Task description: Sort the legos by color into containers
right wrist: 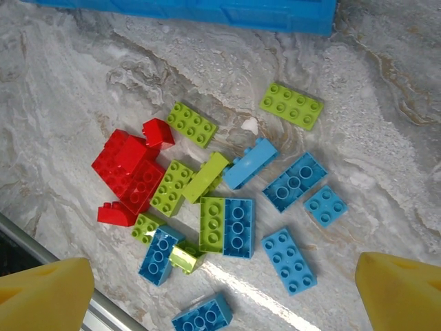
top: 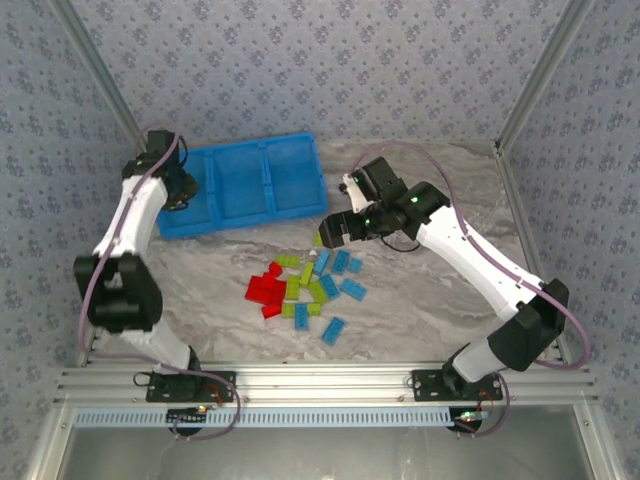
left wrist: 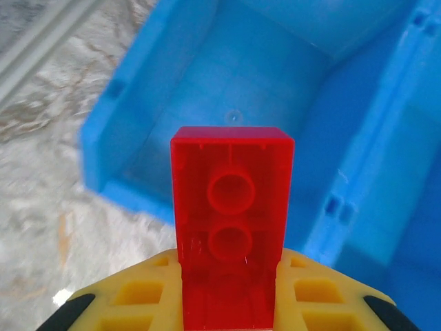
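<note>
Over the left end of the blue tray (left wrist: 262, 76), the left fingers (left wrist: 138, 298) squeeze a red brick (left wrist: 232, 200); best let go low and straight. Right fingers (right wrist: 396, 293) hang wide apart above the loose bricks (right wrist: 236, 226)

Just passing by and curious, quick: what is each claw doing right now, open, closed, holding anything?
Left claw: closed on a red rectangular plastic brick.
Right claw: open, holding nothing.
</note>
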Action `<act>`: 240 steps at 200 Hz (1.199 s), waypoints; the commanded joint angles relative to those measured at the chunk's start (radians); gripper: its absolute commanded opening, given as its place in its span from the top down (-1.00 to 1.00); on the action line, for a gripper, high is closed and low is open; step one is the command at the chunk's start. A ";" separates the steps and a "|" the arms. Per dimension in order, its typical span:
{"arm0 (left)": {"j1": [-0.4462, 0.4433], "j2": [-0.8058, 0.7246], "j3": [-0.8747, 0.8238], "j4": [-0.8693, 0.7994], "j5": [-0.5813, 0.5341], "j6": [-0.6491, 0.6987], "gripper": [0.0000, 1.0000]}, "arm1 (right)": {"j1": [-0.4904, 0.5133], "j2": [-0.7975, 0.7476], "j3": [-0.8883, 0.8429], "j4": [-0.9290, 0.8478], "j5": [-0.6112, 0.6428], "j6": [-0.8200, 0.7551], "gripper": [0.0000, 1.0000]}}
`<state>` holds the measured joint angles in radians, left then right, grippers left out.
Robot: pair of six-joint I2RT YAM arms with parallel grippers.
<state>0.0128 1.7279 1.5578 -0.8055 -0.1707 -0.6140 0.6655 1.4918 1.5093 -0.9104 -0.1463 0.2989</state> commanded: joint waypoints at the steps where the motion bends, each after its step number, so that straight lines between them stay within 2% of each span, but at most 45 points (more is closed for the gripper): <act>1: 0.005 0.129 0.137 0.011 0.034 0.084 0.48 | 0.000 -0.037 0.001 -0.056 0.057 0.016 -1.00; 28: 0.023 0.249 0.256 -0.023 0.041 0.089 0.19 | 0.000 -0.070 -0.034 -0.066 0.087 0.055 -1.00; 49: 0.026 0.236 0.271 -0.028 0.050 0.102 0.03 | 0.000 -0.080 -0.053 -0.075 0.121 0.085 -1.00; 61: 0.026 0.194 0.260 -0.027 0.056 0.107 -0.07 | 0.000 -0.077 -0.061 -0.075 0.145 0.107 -1.00; 81: 0.026 0.088 0.228 -0.053 0.079 0.109 -0.09 | -0.004 -0.069 -0.084 -0.045 0.158 0.139 -1.00; 114: 0.003 -0.210 0.031 -0.020 0.151 0.092 -0.07 | -0.021 -0.030 -0.122 -0.004 0.217 0.200 -1.00; 137: -0.099 -0.401 -0.107 0.022 0.178 0.163 -0.07 | -0.043 0.019 -0.175 0.041 0.205 0.208 -0.92; 168: -0.339 -0.569 -0.236 -0.028 0.171 0.317 -0.10 | -0.042 0.063 -0.292 0.151 0.189 0.114 -0.78; 189: -0.465 -0.652 -0.323 -0.072 0.171 0.323 -0.14 | -0.040 0.099 -0.358 0.225 0.170 0.013 -0.72; 209: -0.518 -0.722 -0.396 -0.089 0.167 0.278 -0.17 | -0.033 0.160 -0.367 0.273 0.158 -0.076 -0.68; 240: -0.528 -0.796 -0.457 -0.089 0.155 0.227 -0.22 | -0.030 0.253 -0.363 0.350 0.146 -0.123 -0.56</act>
<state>-0.5095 0.9989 1.1160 -0.8764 0.0021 -0.3550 0.6273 1.6878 1.1458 -0.6495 0.0113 0.2615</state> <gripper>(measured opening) 0.599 0.796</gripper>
